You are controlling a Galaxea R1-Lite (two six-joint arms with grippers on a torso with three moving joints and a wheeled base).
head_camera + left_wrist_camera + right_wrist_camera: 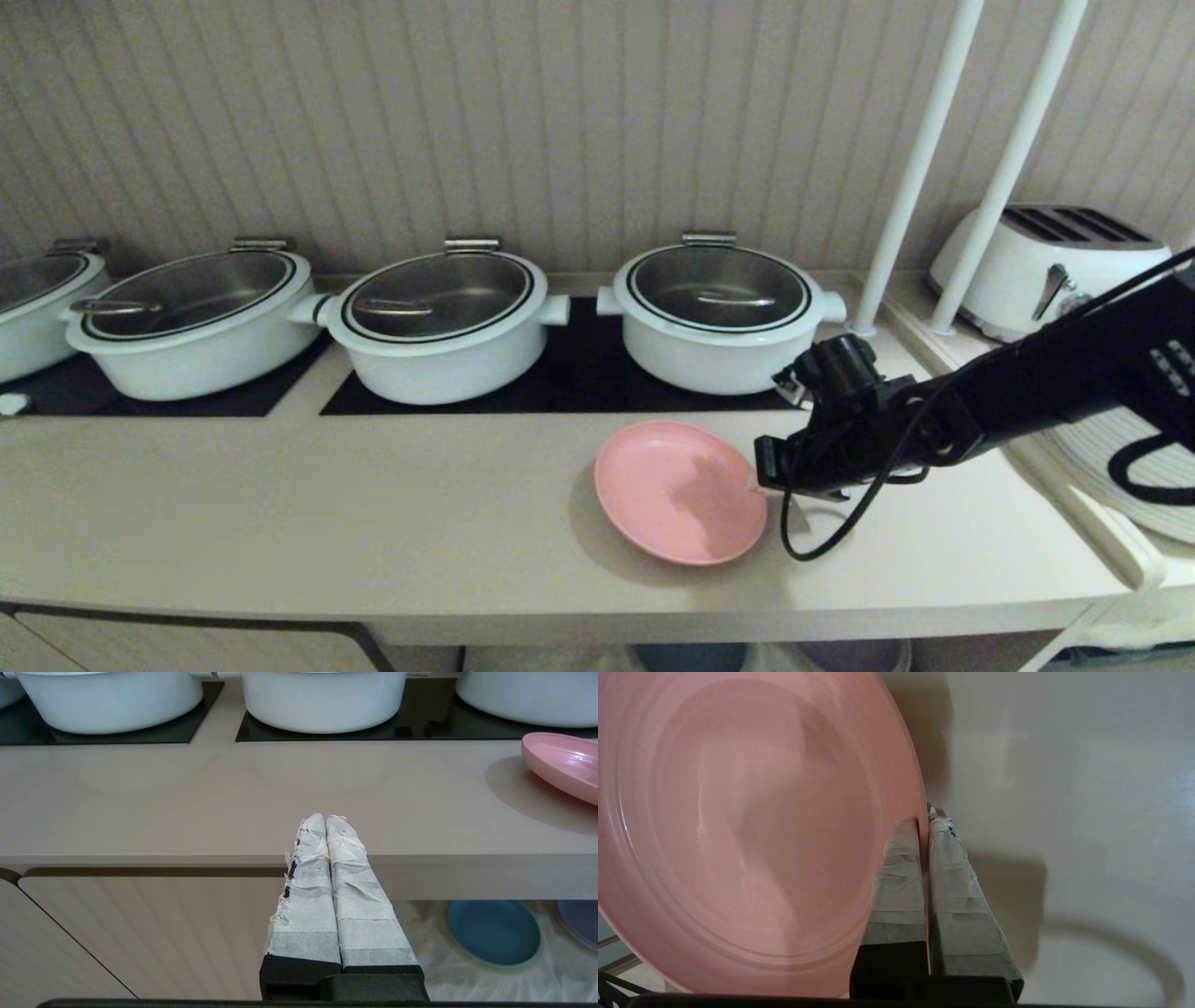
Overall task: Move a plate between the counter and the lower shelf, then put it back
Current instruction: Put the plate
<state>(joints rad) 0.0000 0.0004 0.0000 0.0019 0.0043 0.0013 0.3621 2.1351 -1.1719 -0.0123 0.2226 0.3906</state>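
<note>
Pink plate (680, 491) over the beige counter (280, 504), in front of the rightmost of the white pots (719, 313) and well short of the counter's front edge. Tilted, with the right side raised and a shadow underneath; whether the lower left edge touches the worktop cannot be told.

Right gripper (758, 483) reaching in from the right on a black arm, meeting the plate at its right rim. Taped fingers (901, 877) pressed together with the thin rim pinched between them, one finger over the plate's upper face, the other on the outside. Closed firmly on the plate, almost no gap between the fingers. Rest of the plate spreading away from the fingertips toward the left.

Left gripper (328, 820) above counter height in front of the counter's front edge, well to the left of the plate, taped fingers closed against each other with nothing between them.

Below the counter, lower shelf (467, 975) draped in white cloth, with a blue plate (493, 933) lying on it and the edge of a purple plate (579, 921) beside that. White toaster (1046, 266) at far right.
</note>
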